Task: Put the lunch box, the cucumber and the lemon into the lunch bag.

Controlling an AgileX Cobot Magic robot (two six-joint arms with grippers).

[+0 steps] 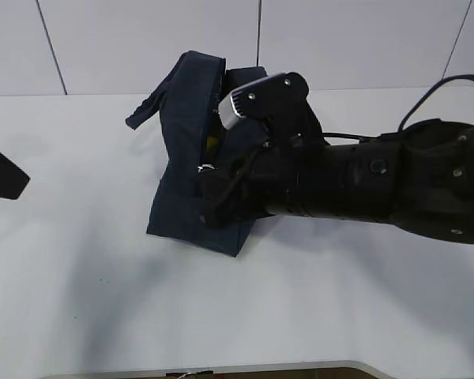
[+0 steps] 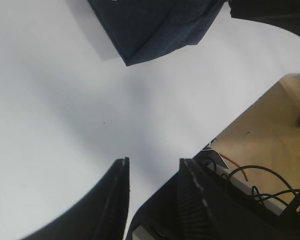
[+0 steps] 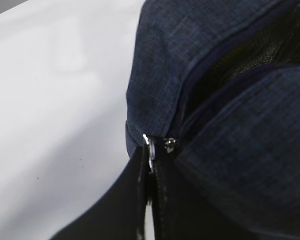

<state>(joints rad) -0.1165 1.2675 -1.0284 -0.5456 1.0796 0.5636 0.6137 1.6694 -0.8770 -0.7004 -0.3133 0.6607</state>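
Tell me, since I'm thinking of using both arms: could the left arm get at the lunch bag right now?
Probably yes. The left gripper hangs open over bare table, nothing between it and the lunch bag's near corner. The right gripper, shut on the zipper pull, occupies the far side.

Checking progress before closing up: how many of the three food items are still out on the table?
0 on the table. A patch of yellow, probably the lemon, shows inside the lunch bag. The lunch box and the cucumber are not visible; they may be hidden inside the bag or behind the right arm.

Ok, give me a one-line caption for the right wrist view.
Right gripper shut on the silver zipper pull at the edge of the navy lunch bag, zipper partly open.
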